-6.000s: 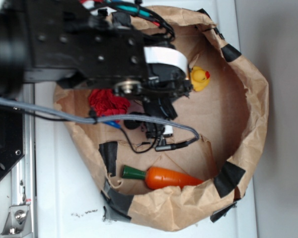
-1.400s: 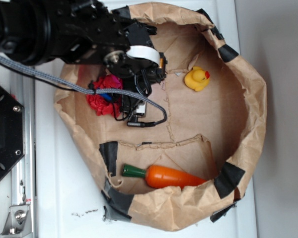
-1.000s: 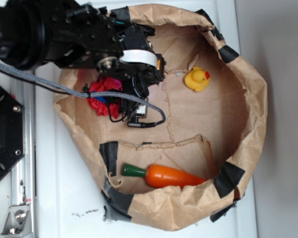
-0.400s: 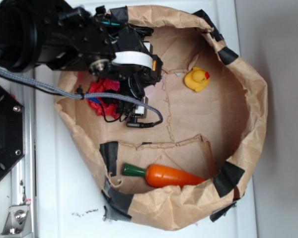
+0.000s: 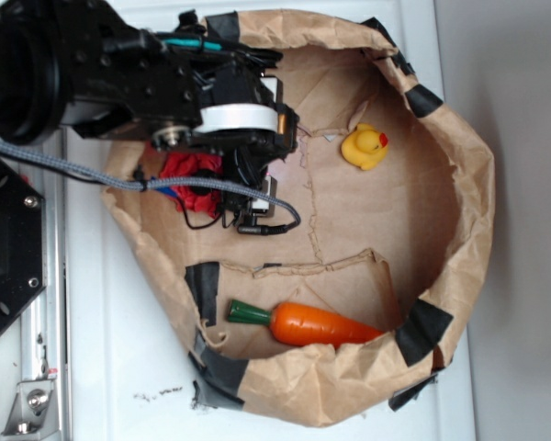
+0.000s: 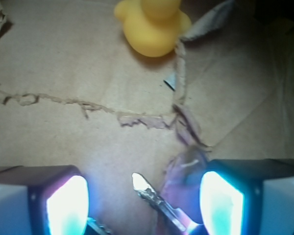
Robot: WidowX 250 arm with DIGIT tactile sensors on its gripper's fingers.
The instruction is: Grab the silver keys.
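The gripper point(image 6: 144, 205) stood spread wide, its glowing fingers point(image 6: 68, 205) flanking the silver keys point(image 6: 154, 200) on the brown paper point(image 6: 63, 63), the rubber duck point(image 6: 154, 24) well beyond.

This looks like a robot lab, not a home. A black robot arm point(image 5: 119, 78) with loose wires is bolted by a metal rail point(image 5: 46, 303) on a plain white table point(image 5: 119, 367). On the table lies a torn brown paper bag point(image 5: 459, 230), rolled down like a bowl and patched with black tape point(image 5: 427, 326). Inside are test toys: a yellow duck point(image 5: 365, 147), a plastic carrot point(image 5: 303, 323) and a red cloth point(image 5: 193, 179). A camera sits on the arm itself, looking down at the paper.
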